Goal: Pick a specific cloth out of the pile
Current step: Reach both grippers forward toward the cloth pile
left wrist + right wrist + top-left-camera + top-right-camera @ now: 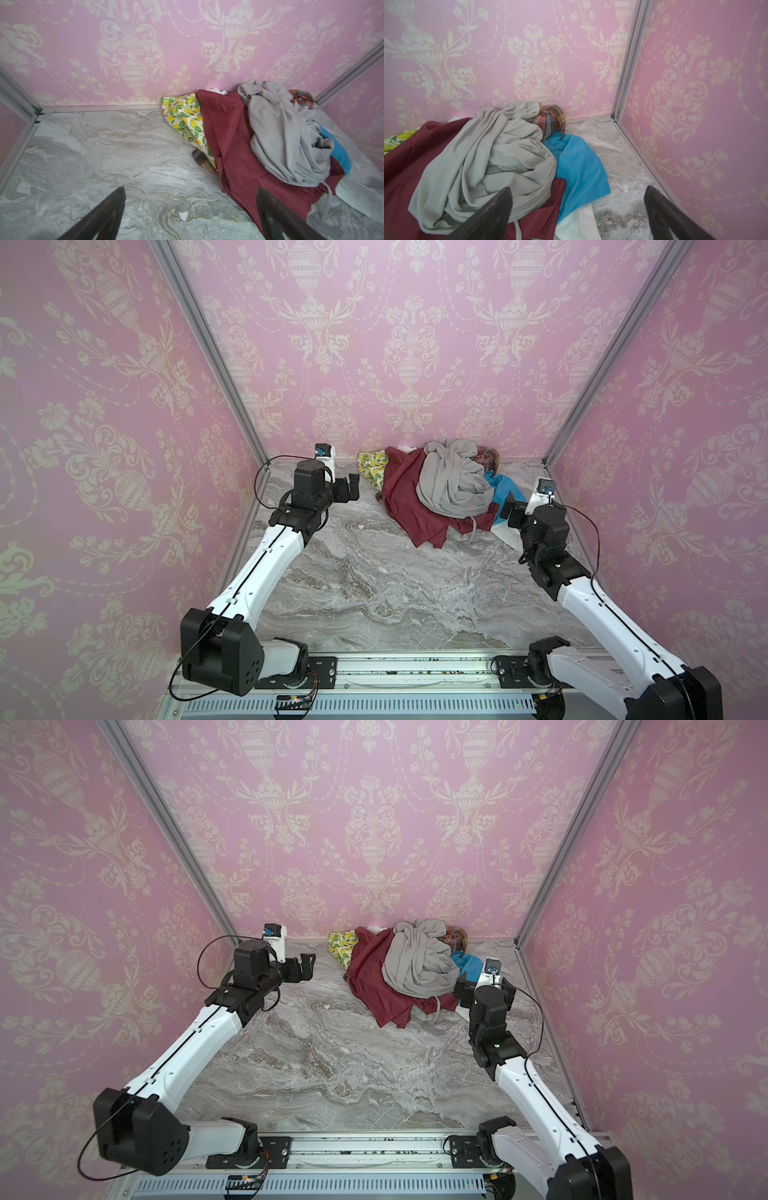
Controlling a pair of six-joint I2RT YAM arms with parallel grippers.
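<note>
Both grippers are seen with jaws spread wide and nothing between them. The pile [440, 489] is heaped on the marbled surface [374, 593], against the back wall [395, 344]. A grey piece [451, 485] is bunched on top and a maroon piece [401, 497] is spread beneath it. A lemon-print piece [374, 466] is tucked in at the left edge, a blue piece [500, 489] lies at the right, and a plaid piece [488, 460] is wedged at the back.

The cloth [577, 224], plain white, is mostly buried. Only a corner is exposed, at the pile's near right edge, where it is pinned under the blue and maroon pieces and laid flat on the surface. That corner of the cloth [508, 534] is partly hidden in both top views by the right gripper [512, 510], which is held at the pile's right edge, over the blue piece. Nothing is touched.

The left gripper [350, 486] is held left of the pile, near the lemon-print piece but apart from it.
</note>
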